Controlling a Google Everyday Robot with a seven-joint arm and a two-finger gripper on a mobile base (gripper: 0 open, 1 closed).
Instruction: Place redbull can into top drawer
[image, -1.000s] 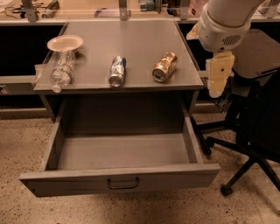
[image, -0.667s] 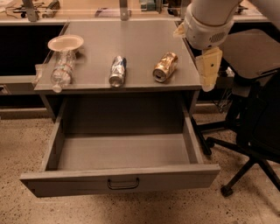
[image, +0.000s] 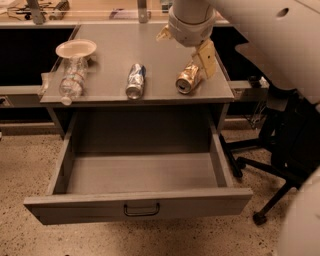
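**Grey drawer open and waiting, arm just swung in over the cans**

Steel-grey top drawer (image: 75, 207) is pulled all the way out under the cabinet top (image: 115, 45), with nothing in it that I can see, so that end of the job looks ready.

The big white arm (image: 190, 22) is what changed. A second ago it was hanging off the right edge of the top, over by the office chair (image: 280, 165). Now it's come left and in over the surface. The gripper (image: 206, 60) is at the right end, over by the dented gold can (image: 186, 81) and partly hiding it. It's wide open, but honestly can't tell whether it's touching that can.

The clear plastic bottle (image: 72, 80) lies at the left end and hasn't budged. Same for the redbull can (image: 135, 80). It's on its side near the front edge, about mid-width, between the bottle and the gold can and apart from both.

My read is that this is still the reach and nothing's grabbed yet. The gripper is at the wrong can, so it needs to go further left. I'd worry about it bumping the gold one and rolling it off the front
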